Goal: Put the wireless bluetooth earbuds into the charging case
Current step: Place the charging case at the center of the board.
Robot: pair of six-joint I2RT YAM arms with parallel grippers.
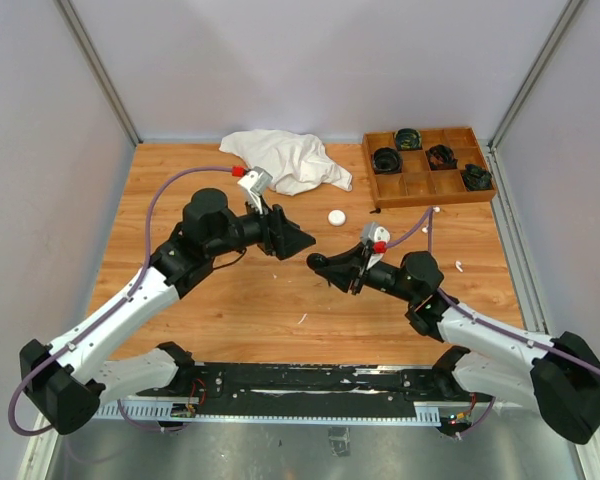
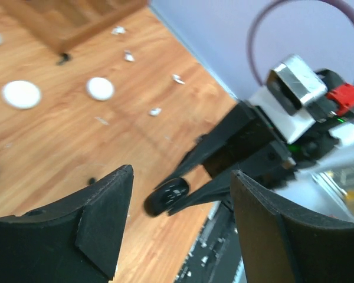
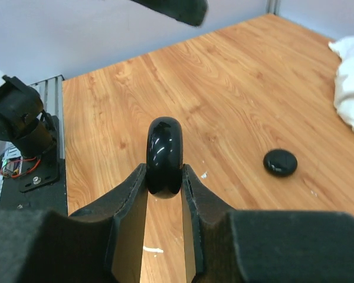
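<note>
Overhead, from high behind the rig, looking down on the whole wooden table (image 1: 250, 320). Close-up and low from each wrist, aimed inward across the boards toward the other. Shared in all three: mid-table, with the black case (image 3: 164, 154).

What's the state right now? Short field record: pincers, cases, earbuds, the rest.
left pincer: open, empty, facing the right pincer
right pincer: shut on black case, held on edge above the table
spare black case: lying flat on the table, untouched
white case: on the table, near the tray
earbuds: small white pieces loose on the table, none held
tray: far right, coils in some compartments
cloth: crumpled, far edge
</note>
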